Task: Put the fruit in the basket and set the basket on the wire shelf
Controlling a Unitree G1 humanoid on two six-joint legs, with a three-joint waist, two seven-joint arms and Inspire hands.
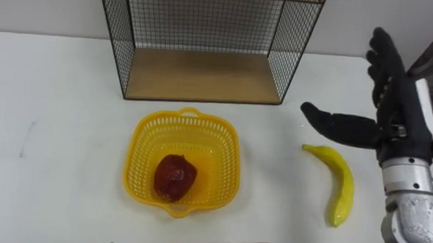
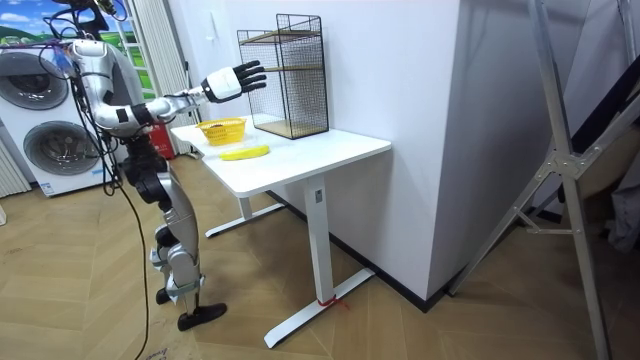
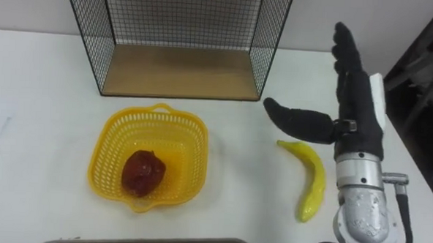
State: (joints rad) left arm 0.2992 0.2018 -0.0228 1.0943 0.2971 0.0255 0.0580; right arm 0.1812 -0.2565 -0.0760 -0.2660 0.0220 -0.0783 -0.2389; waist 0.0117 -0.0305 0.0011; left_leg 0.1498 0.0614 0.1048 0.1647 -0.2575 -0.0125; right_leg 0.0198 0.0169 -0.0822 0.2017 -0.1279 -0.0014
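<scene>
A yellow plastic basket [image 1: 139,144] [image 3: 106,139] sits on the white table with a dark red fruit [image 1: 174,177] [image 3: 142,172] inside it. To its right a yellow banana [image 1: 339,184] [image 3: 310,180] lies on the tabletop. My right hand [image 1: 393,107] [image 3: 355,98] hovers open above the banana's upper end, fingers straight and thumb spread toward the left, holding nothing. Behind the basket stands the black wire shelf [image 1: 204,75] [image 3: 176,72] with a wooden floor. The room view has me standing at the table's end, right hand [image 2: 228,82] raised over the basket [image 2: 222,129] and banana [image 2: 245,153].
The white table [image 1: 48,129] reaches the wall behind the shelf. Its right edge runs close beside my right forearm. Washing machines [image 2: 40,120] stand behind me in the room view.
</scene>
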